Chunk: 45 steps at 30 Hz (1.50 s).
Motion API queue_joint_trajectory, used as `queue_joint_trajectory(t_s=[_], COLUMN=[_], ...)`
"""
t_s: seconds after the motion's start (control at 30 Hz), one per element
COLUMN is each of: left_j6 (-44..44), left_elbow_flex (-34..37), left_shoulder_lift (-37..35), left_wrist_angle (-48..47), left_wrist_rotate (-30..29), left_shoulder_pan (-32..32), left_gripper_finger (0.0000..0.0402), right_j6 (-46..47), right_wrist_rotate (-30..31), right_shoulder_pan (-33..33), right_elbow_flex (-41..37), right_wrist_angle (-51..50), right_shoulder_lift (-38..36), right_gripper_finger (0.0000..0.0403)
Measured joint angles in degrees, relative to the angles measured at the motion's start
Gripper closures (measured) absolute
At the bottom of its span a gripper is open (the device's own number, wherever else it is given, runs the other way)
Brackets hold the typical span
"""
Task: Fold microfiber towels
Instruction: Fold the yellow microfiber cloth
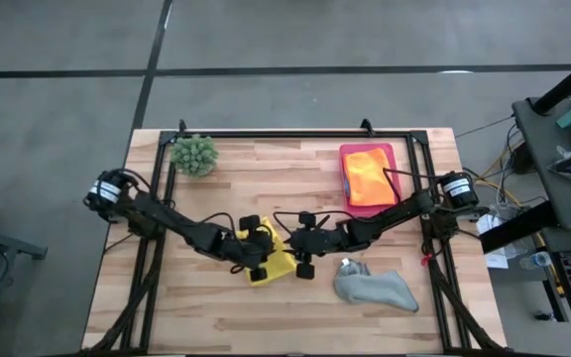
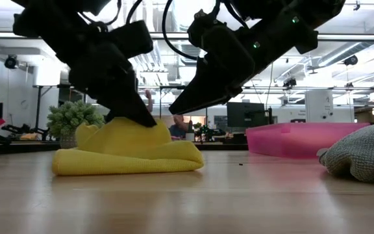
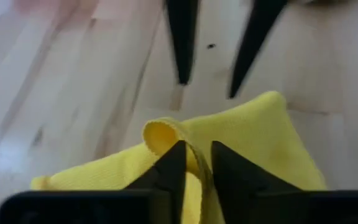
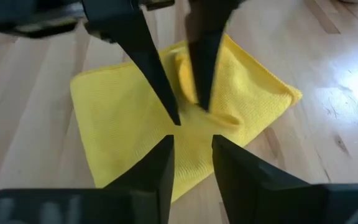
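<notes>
Yellow towel (image 1: 278,260) mid-fold, centre worktop.
Left fingers (image 3: 180,163) pinch its edge; right fingers (image 4: 166,163) part-open, empty. Orange (image 1: 367,173) in tray at 1 o'clock; grey (image 1: 377,289) unfolded at 5.

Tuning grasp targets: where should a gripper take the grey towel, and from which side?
Probably the grey towel at its raised bunched end nearest the right gripper, coming from above: that hump gives fingers a fold to pinch, while the flatter tail hugs the table.

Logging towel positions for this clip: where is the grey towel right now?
In the high view the grey towel lies crumpled on the table's right half near the front edge, below the pink tray and right of the yellow towel.
</notes>
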<state>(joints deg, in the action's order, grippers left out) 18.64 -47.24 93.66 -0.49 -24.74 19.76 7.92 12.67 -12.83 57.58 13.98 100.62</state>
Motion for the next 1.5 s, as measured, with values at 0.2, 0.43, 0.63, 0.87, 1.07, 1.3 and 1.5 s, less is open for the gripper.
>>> queue_joint_trajectory(t_s=[0.2, 0.43, 0.63, 0.87, 1.07, 1.3, 1.5], left_j6=[0.41, 0.96, 3.51, 7.04, 8.64, 14.92, 14.8], left_elbow_flex=[0.02, 0.2, 0.62, 0.68, 0.17, -0.21, -1.18], left_shoulder_lift=[-1.94, -6.55, -8.08, -7.86, -7.86, -8.66, -11.36], left_wrist_angle=[-3.57, -7.88, -9.63, -9.55, -9.42, -15.29, -29.65], left_wrist_rotate=[3.98, 11.64, 15.21, 18.85, 21.29, 23.82, 17.48], left_shoulder_pan=[1.03, 3.55, 5.63, 8.04, 10.25, 10.66, 10.36], left_gripper_finger=[0.0397, 0.0391, 0.0368, 0.0259, 0.0195, 0.019, 0.019], right_j6=[-0.02, -0.04, -0.04, -0.04, -0.04, 0.04, -0.96], right_wrist_rotate=[0.0, -0.04, -0.11, -0.18, -0.18, -7.15, -11.63], right_shoulder_pan=[0.01, 0.0, 0.01, -0.01, -0.01, -0.04, -0.27], right_elbow_flex=[0.0, -0.02, -0.04, -0.04, -0.04, -0.04, 0.0], right_wrist_angle=[-0.08, -0.2, -0.15, -0.15, -0.12, 6.4, 15.13], right_shoulder_lift=[0.0, 0.0, -0.02, -0.02, -0.02, 0.57, 4.67], right_gripper_finger=[0.0307, 0.0308, 0.0308, 0.0307, 0.0307, 0.0313, 0.0344])
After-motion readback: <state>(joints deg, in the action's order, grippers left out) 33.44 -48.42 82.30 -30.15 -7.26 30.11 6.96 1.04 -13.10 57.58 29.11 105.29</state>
